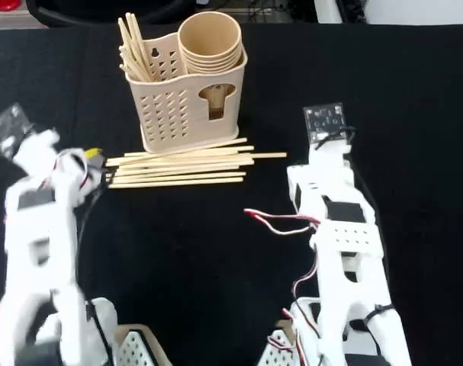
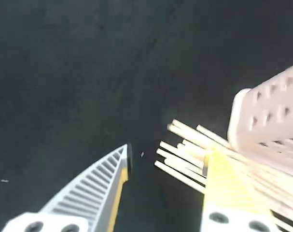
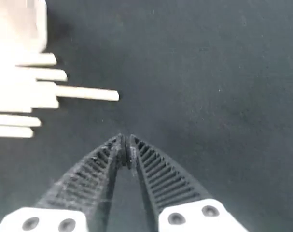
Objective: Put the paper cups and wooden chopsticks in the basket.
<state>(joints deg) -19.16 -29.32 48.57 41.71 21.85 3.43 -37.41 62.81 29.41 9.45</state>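
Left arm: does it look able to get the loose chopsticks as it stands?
Probably yes. The left gripper is open right at the ends of the chopsticks on the table, one finger over them, nothing between. The basket stands close behind the pile, which may crowd the grasp.

Beige perforated basket [image 1: 178,114], tan cups [image 1: 210,42], pale chopsticks [image 1: 178,169], black table [image 1: 216,267]
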